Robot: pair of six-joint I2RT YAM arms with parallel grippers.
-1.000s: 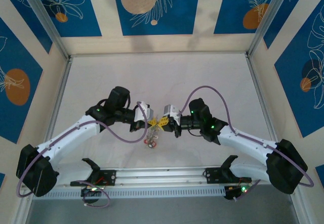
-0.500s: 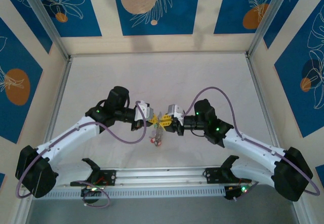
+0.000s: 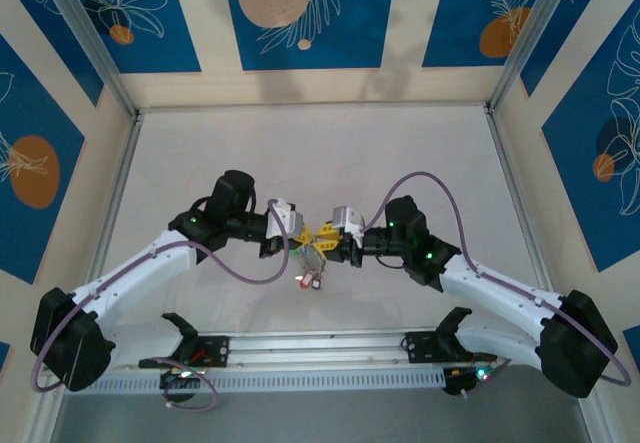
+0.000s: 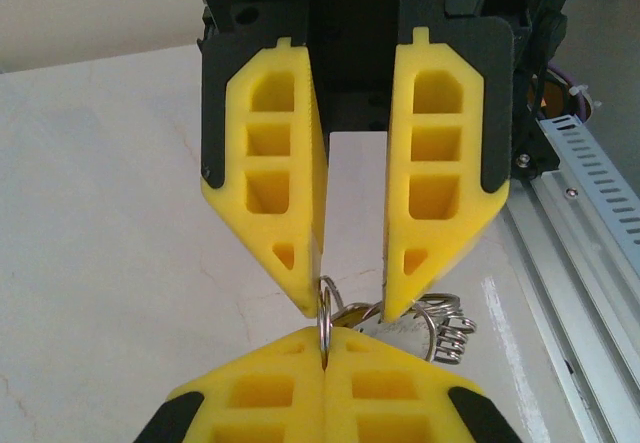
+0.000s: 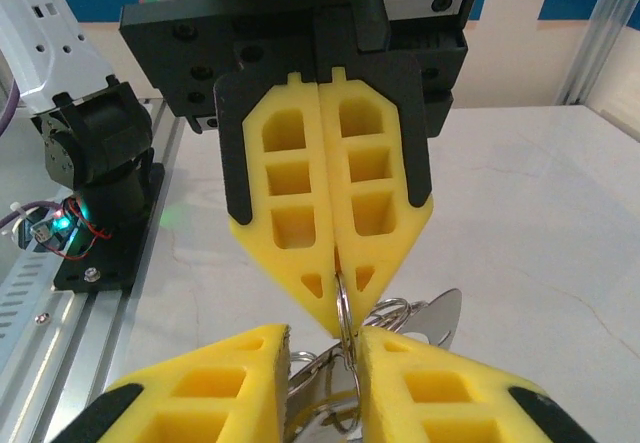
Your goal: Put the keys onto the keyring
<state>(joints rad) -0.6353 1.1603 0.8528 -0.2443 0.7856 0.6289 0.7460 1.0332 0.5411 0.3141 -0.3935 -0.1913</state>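
Right gripper [image 4: 352, 308] has parted; left gripper [image 4: 325, 345] pinches keyring [image 4: 323, 311].

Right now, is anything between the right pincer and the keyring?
Nothing visible does. The left pincer clamps the keyring, which sits between the open fingers of the right pincer, with the keys bunched beside it.
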